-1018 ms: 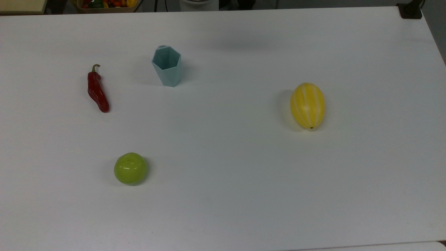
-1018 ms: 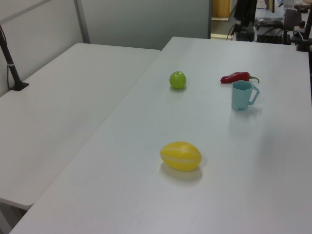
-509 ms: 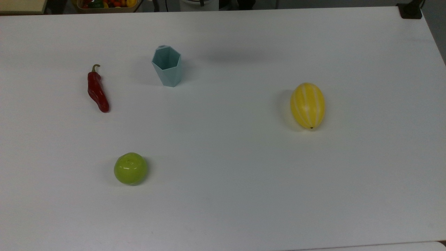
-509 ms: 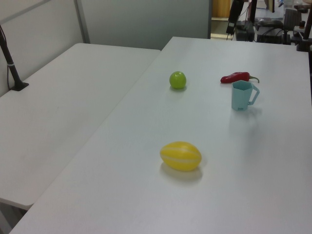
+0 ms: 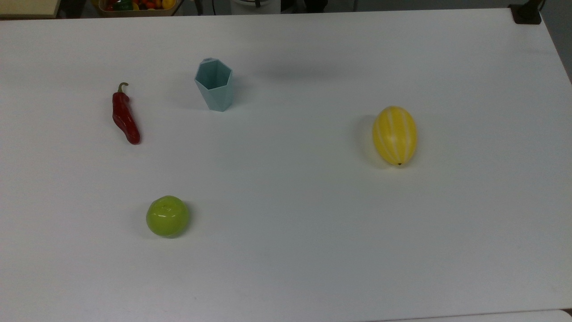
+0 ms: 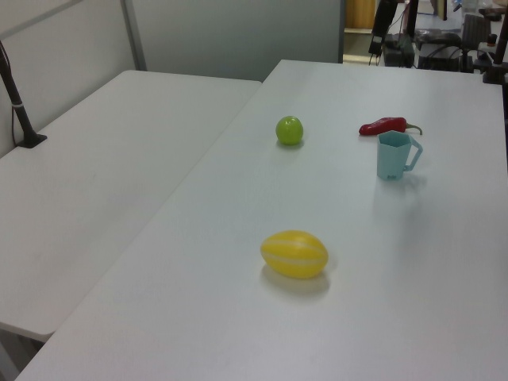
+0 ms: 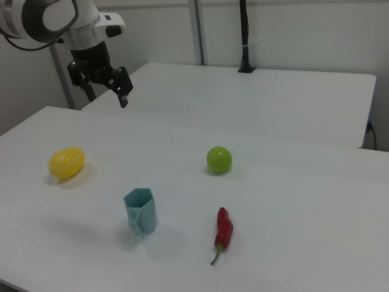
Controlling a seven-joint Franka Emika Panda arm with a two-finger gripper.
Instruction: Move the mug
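Mug (image 5: 215, 85) stood upright on the tabletop (image 5: 313, 223).
The gripper (image 7: 107, 86) is held high above it, well apart, jaws spread open and empty.

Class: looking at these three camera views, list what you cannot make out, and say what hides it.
- Mug handle: top view, behind the mug's body.
- Mug's inside bottom: right view, below the rim.
- Bin contents: top view, cut by the top edge.
- Arm: right view, cut by the top-left corner.

The light blue-teal faceted mug (image 5: 215, 84) (image 6: 392, 155) (image 7: 141, 212) stands upright at about eleven o'clock in the top view, hexagonal rim up.
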